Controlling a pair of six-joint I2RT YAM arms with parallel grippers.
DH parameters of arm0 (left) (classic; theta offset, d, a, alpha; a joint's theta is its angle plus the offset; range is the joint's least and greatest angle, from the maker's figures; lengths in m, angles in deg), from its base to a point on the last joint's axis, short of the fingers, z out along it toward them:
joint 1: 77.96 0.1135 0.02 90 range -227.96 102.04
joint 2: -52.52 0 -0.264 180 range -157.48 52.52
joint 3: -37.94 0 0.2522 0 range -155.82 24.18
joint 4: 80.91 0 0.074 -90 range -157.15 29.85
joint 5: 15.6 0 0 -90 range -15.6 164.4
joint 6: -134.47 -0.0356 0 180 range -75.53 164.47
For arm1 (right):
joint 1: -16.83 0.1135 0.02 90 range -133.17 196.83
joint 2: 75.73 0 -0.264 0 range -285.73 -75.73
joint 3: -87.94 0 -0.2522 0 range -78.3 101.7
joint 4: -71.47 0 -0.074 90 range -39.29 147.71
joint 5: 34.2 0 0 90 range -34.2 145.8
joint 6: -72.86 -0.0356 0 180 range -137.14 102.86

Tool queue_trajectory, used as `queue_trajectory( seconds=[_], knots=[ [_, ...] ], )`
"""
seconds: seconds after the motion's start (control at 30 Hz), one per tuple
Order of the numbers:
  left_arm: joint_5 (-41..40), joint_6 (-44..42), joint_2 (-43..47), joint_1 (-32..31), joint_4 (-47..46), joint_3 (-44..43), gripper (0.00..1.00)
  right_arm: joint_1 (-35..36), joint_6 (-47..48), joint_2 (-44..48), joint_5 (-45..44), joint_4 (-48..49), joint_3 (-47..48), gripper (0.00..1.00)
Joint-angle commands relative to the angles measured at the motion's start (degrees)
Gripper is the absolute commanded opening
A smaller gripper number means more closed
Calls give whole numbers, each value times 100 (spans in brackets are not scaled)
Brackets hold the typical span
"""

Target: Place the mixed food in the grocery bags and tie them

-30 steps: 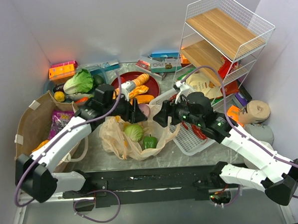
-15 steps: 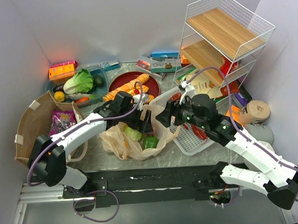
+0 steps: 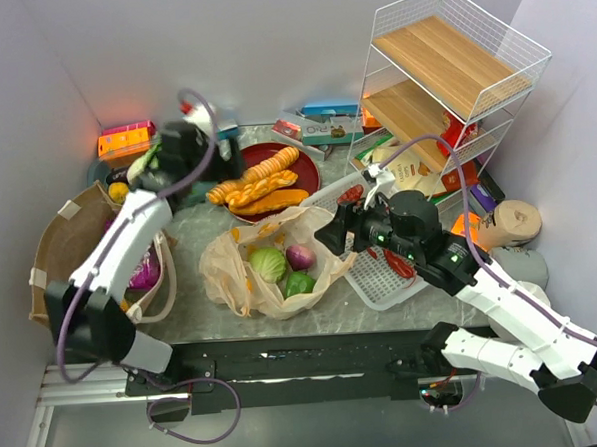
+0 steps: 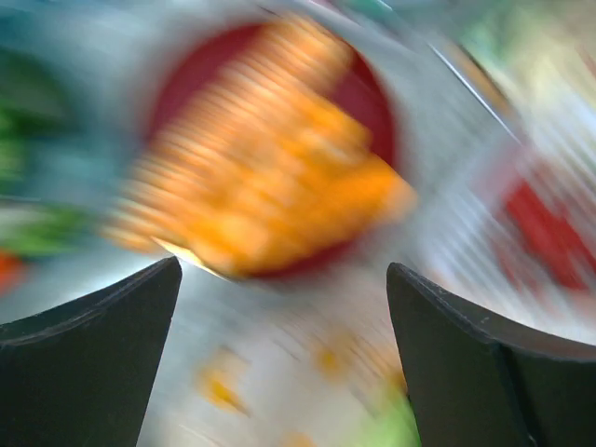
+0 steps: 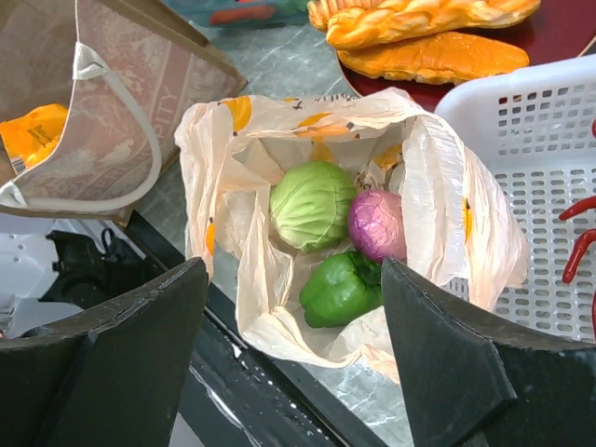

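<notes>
The tan plastic bag (image 3: 244, 286) lies open mid-table, holding a pale-green cabbage (image 5: 312, 205), a purple onion (image 5: 377, 223) and a green bell pepper (image 5: 340, 291). My right gripper (image 5: 293, 270) hangs open above the bag's right edge (image 3: 327, 234), gripping nothing. The brown paper bag (image 3: 67, 241) stands at the left with an orange packet (image 5: 28, 130) inside. My left gripper (image 3: 226, 169) is raised at the back left beside the red plate; its wrist view is motion-blurred, and the gripper (image 4: 284, 270) is open and empty. Lettuce (image 3: 147, 156) shows partly behind the left arm.
A red plate (image 3: 306, 168) with orange bread loaves sits behind the plastic bag. A white slotted basket (image 3: 382, 279) with red chillies lies at the right. A wire shelf (image 3: 450, 65) stands at the back right. Boxes line the back wall.
My left gripper carried the purple onion over the plastic bag, opened, left it inside, then swung up and back toward the red plate. The right gripper barely moved.
</notes>
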Motion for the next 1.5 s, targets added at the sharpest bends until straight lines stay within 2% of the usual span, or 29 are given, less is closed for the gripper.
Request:
queue_trajectory(
  seconds=[0.0,0.17,0.37,0.43,0.57,0.9,1.0,1.03,1.1,1.13,1.2,1.23,1.43,1.47],
  knots=[
    [-2338,-213,-1279,548,478,-965,96,-36,14,77,-16,279,-83,83],
    [-3161,-222,-2820,1365,937,-2459,96,-45,-12,147,203,446,-197,85],
    [-4188,-670,-4174,1436,848,-3786,96,-54,-56,182,327,385,-224,85],
    [-4304,-880,-4535,1489,796,-4138,96,-54,-82,191,458,359,-224,85],
    [-4163,-1013,-4896,1568,761,-4298,96,-62,-144,209,590,394,-242,85],
    [-4005,-1110,-5239,1647,611,-3929,99,-62,-118,209,555,350,-154,85],
    [-3997,-1127,-5397,1647,699,-4086,90,-54,-144,261,520,341,-189,85],
    [-3970,-1119,-5432,1647,725,-4122,77,-54,-144,270,503,332,-198,85],
    [-3944,-1084,-5424,1647,734,-4131,66,-54,-162,305,467,324,-207,85],
    [-3987,-1075,-5406,1639,760,-4131,55,-54,-170,305,450,306,-215,85],
    [-4066,-1092,-5258,1630,708,-4053,40,-53,-179,332,415,297,-224,85],
    [-4110,-1083,-5179,1630,665,-4035,30,-54,-171,332,406,288,-224,85],
    [-4154,-1110,-4467,1569,647,-4210,4,-54,-135,262,379,271,-180,85],
    [-4189,-1153,-4231,1551,577,-4210,3,-54,-118,235,379,279,-172,85]
  ],
)
